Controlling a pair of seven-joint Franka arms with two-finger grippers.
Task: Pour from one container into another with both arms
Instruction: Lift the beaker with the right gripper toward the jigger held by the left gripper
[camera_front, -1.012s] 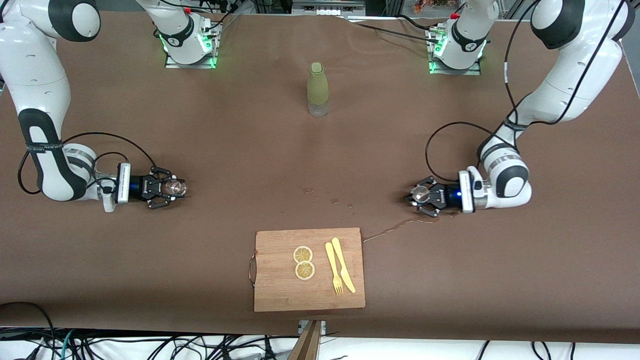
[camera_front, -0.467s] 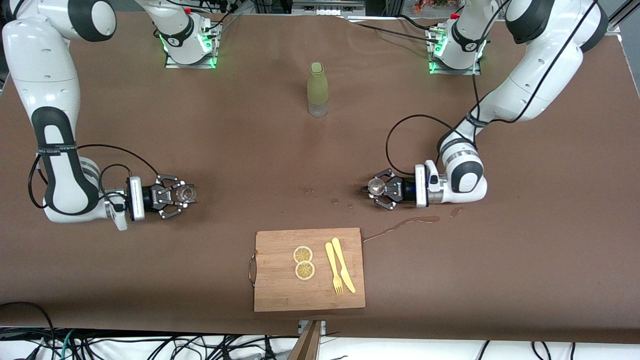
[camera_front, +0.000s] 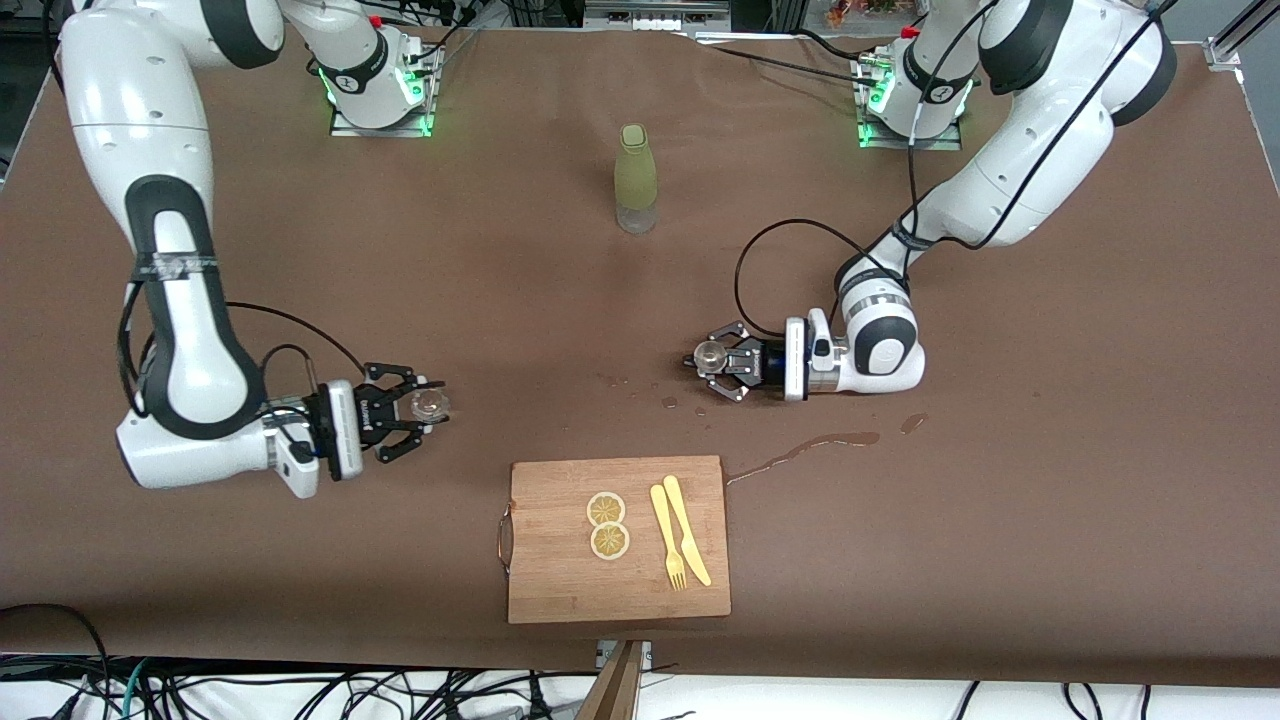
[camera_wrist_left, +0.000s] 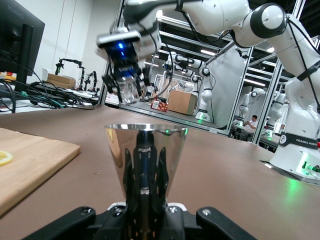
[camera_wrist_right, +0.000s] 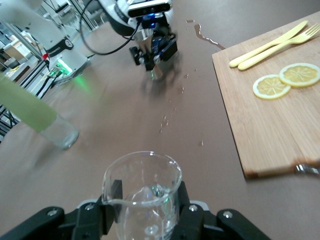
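Nearest the front cam: wooden cutting board (camera_front: 619, 540) w/ two lemon slices (camera_front: 607, 525) plus a yellow plastic fork (camera_front: 667, 537) & knife (camera_front: 687, 529) lying side by side on it; metal handle on the board's edge toward the right arm's end. A thin streak of spilled liquid (camera_front: 805, 450) runs on the brown table (camera_front: 1000, 520) from the board's corner toward the left arm's end, w/ a few small drops farther in. Next back, right gripper (camera_front: 422, 410) is over the table toward the right arm's end, fingers clamped on a clear glass cup (camera_front: 430, 403); right wrist view shows the cup (camera_wrist_right: 143, 192) upright between the fingers, only a trace of liquid at its bottom. Left gripper (camera_front: 712, 366) is over the mid table just above the drops, fingers closed around a shiny metal cone-shaped cup (camera_front: 711, 354); left wrist view shows that cup (camera_wrist_left: 145, 160) upright, wide mouth up, w/ the right gripper (camera_wrist_left: 125, 86) & its glass well apart, higher in the air. Both grippers point at each other, still well apart. Farthest back, a yellow-green bottle (camera_front: 636, 178) stands upright mid table, between the two arm bases.
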